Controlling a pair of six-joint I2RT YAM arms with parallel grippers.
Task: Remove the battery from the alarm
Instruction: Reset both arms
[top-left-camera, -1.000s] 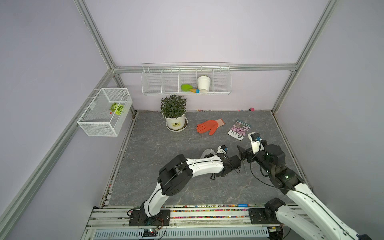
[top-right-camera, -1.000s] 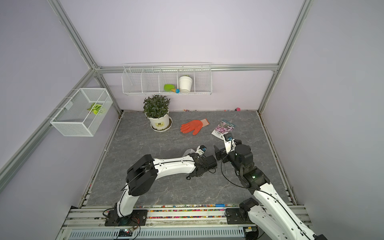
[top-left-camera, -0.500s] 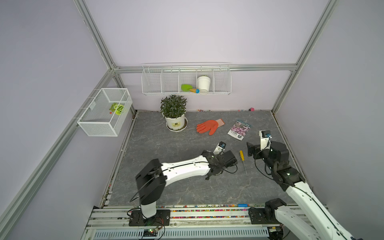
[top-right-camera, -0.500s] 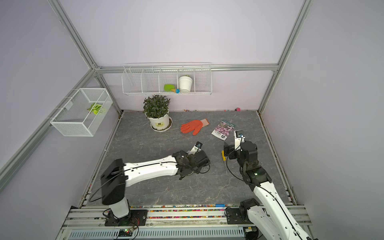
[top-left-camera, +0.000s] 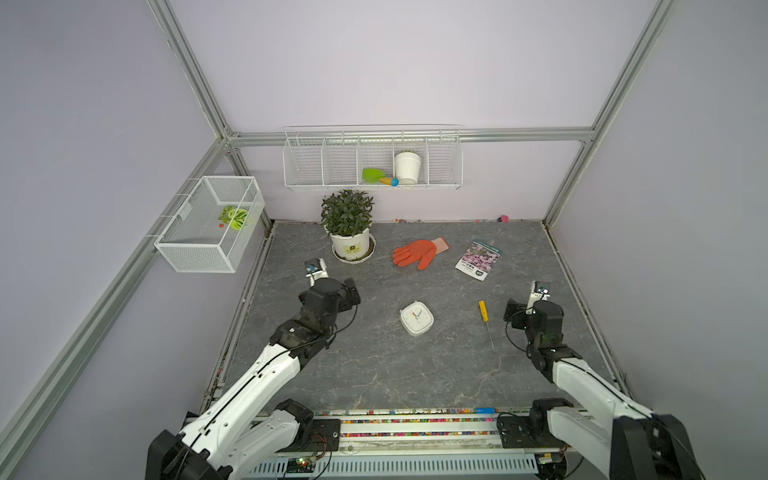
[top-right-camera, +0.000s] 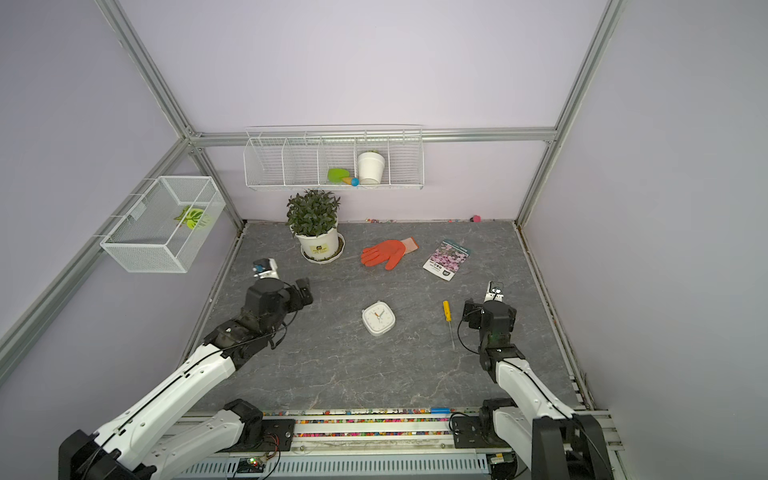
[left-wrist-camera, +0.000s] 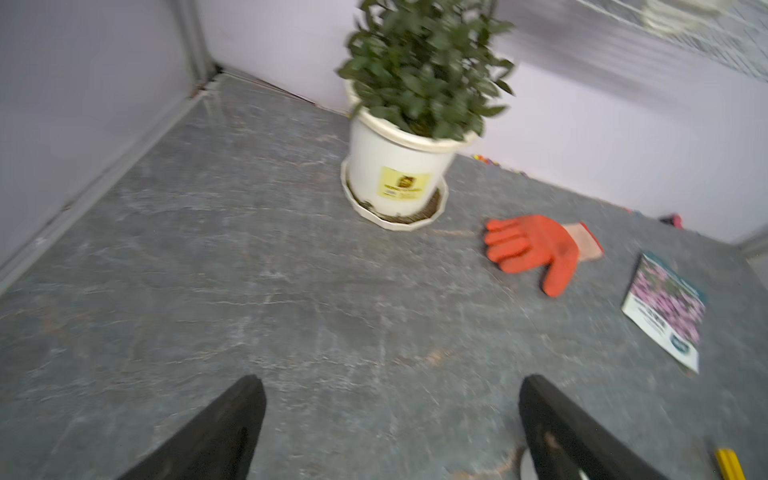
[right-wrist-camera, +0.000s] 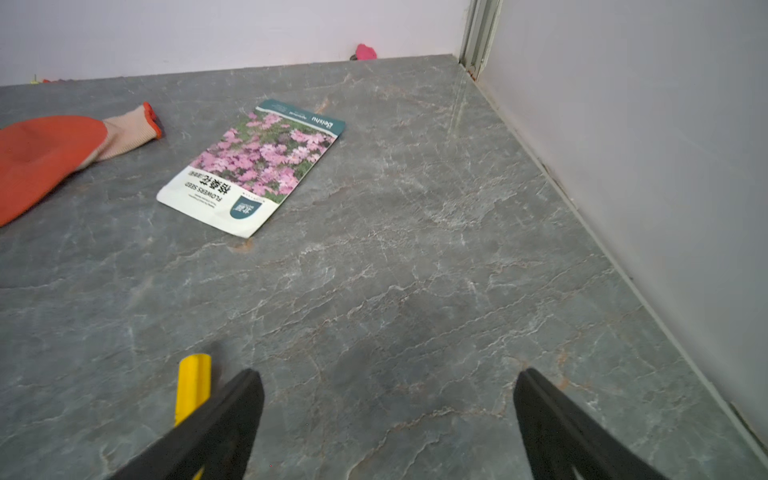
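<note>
- Jaws of the left hand (left-wrist-camera: 390, 388) are standing wide apart and gripping nothing; bare worktop (left-wrist-camera: 291, 291) is showing between its fingers (left-wrist-camera: 232, 424).
- In both top views the left hand is hovering off the left side of the alarm (top-left-camera: 417, 318), well apart from it.
- The alarm is lying flat on the worktop with its dial facing up, and neither hand is touching it.
- Its back is facing down, so the battery is not showing.
- The right hand (right-wrist-camera: 388, 376) is also gaping wide and carrying nothing, and it is sitting well to the alarm's right.
- A yellow-handled screwdriver (top-left-camera: 483, 312) is lying on the worktop between the alarm and the right hand, nearer the hand and clear of the alarm.
- An orange glove (top-left-camera: 417, 253) is resting beyond the alarm, toward the back wall.
- A flower seed packet (top-left-camera: 478, 259) is lying beyond the alarm to its right.
- A potted plant (top-left-camera: 349, 232) is standing beyond the alarm to its left.
</note>
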